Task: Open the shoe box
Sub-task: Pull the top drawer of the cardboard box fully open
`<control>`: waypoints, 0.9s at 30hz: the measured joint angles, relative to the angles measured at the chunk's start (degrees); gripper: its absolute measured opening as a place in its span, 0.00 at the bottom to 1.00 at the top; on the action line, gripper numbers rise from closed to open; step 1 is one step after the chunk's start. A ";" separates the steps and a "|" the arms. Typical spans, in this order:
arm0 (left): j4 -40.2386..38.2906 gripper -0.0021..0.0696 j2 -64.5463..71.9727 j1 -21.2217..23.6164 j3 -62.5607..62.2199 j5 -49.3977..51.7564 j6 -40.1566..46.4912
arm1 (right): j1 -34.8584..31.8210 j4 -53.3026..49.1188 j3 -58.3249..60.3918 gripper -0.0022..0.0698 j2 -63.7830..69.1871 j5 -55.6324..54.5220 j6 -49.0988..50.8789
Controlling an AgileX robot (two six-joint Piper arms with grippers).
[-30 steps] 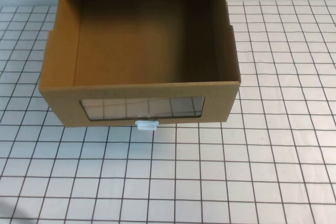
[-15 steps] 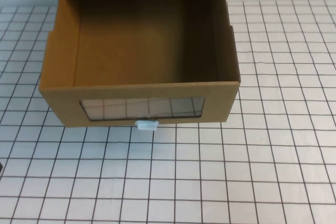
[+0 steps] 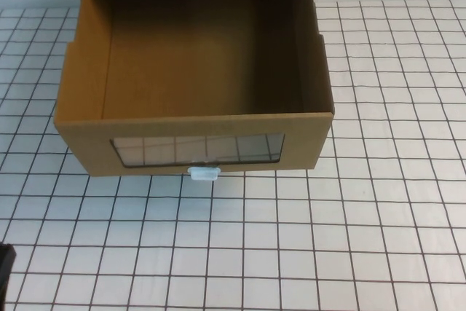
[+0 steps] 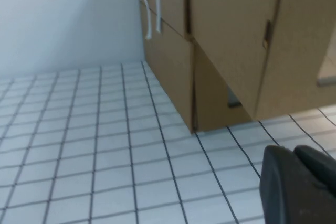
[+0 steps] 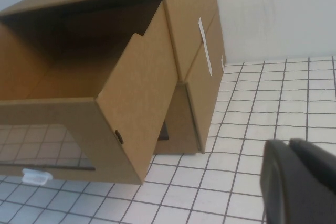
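Observation:
The brown cardboard shoe box (image 3: pixel 193 71) stands at the back of the table with its drawer slid out toward me, and the inside looks empty. The drawer's front has a clear window (image 3: pixel 196 148) and a small white pull tab (image 3: pixel 203 173). The outer sleeve (image 5: pixel 194 35) stays behind the drawer (image 5: pixel 142 93). My left gripper (image 4: pixel 294 153) is shut and empty, low over the table to the left of the box (image 4: pixel 226 40). My right gripper (image 5: pixel 290 145) is shut and empty, off to the box's right, out of the high view.
The box stands on a white table with a black grid (image 3: pixel 349 238), and a pale wall (image 4: pixel 68 14) rises behind it. A dark bit of my left arm (image 3: pixel 4 271) shows at the near left edge.
A dark part of my left arm has come further into the high view's lower left corner. The box and its drawer have not moved.

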 joint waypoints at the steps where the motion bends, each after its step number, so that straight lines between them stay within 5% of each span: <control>1: 0.00 0.03 0.00 0.00 0.00 0.99 0.00 | 0.00 0.00 0.00 0.01 -0.02 -0.04 0.00; 16: 0.00 0.03 0.04 0.00 0.00 4.79 0.00 | -0.60 -6.50 0.62 0.01 -0.35 -0.53 0.00; 27: 0.00 0.03 0.04 0.00 0.00 4.99 0.09 | -18.74 -9.44 17.91 0.01 -14.92 -4.97 0.00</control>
